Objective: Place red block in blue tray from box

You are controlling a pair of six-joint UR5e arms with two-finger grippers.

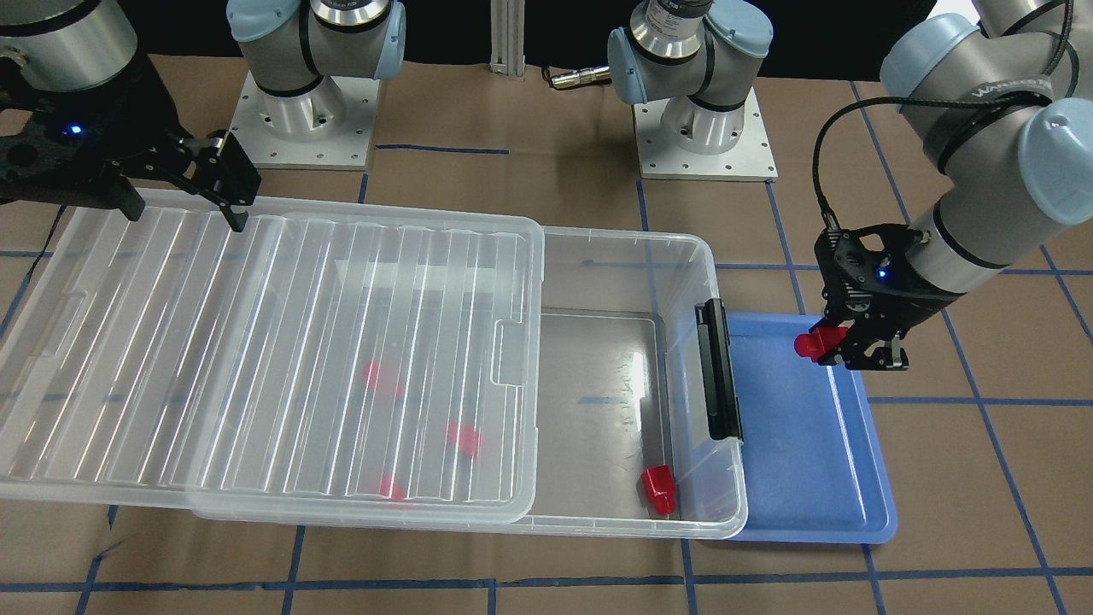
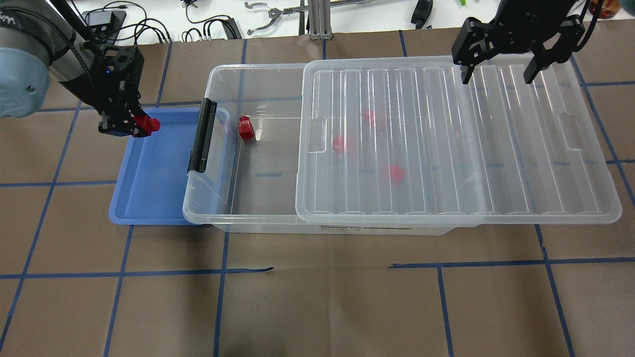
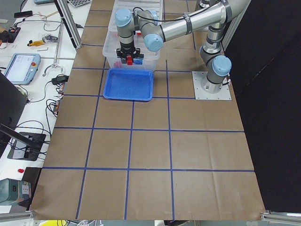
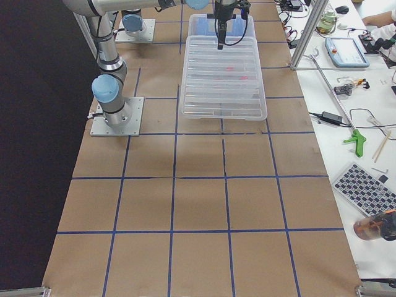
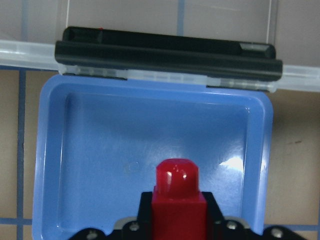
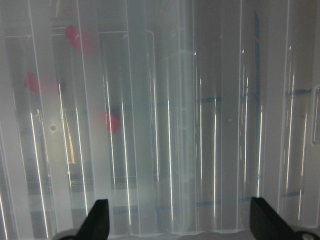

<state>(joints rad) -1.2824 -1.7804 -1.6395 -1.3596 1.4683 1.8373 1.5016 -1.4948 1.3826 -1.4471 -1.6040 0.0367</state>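
Observation:
My left gripper is shut on a red block and holds it above the blue tray, near the tray's far side. In the left wrist view the block sits between the fingers, stub forward, over the tray. The clear box lies beside the tray, its black latch facing it. Another red block lies in the box's open part. Three more show blurred under the lid. My right gripper is open and empty above the lid's far end.
The ribbed lid is slid partway off the box toward my right and overhangs the table. The tray's rim touches the box's latch end. Both arm bases stand behind the box. Brown paper with blue tape lines covers the table.

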